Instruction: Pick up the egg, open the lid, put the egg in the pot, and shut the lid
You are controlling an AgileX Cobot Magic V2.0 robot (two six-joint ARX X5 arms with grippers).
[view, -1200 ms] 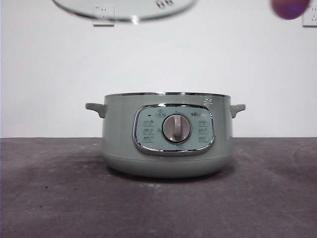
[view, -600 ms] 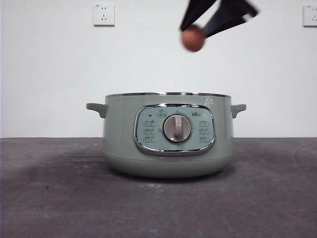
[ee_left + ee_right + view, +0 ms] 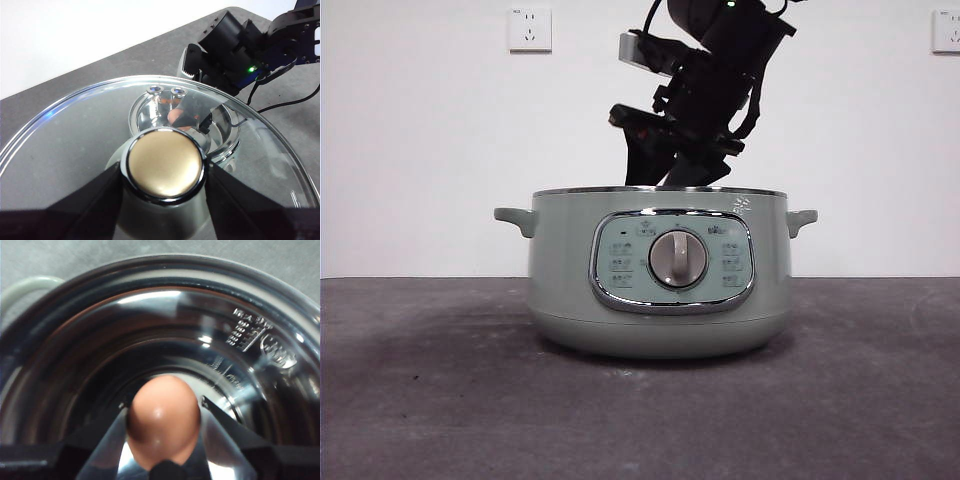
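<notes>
The sage-green pot (image 3: pixel 660 290) stands open at the table's middle. My right gripper (image 3: pixel 670 172) reaches down into it from above, its tips hidden behind the rim. In the right wrist view this gripper (image 3: pixel 162 415) is shut on the brown-orange egg (image 3: pixel 162 422), held inside the pot's steel bowl (image 3: pixel 225 315). My left gripper (image 3: pixel 165 172) is shut on the knob (image 3: pixel 165 167) of the glass lid (image 3: pixel 75 140), held high above the pot and out of the front view. The pot's bowl (image 3: pixel 145 112) and the right arm (image 3: pixel 235 45) show through and past the glass.
The dark table (image 3: pixel 440 400) stretches in front of and beside the pot. Two wall sockets (image 3: pixel 530 30) sit on the white wall behind. The pot's side handles (image 3: pixel 515 220) stick out left and right.
My right gripper has come in from the upper right with the egg and gone down into the pot. The lid's rim has left the top of the front view.
</notes>
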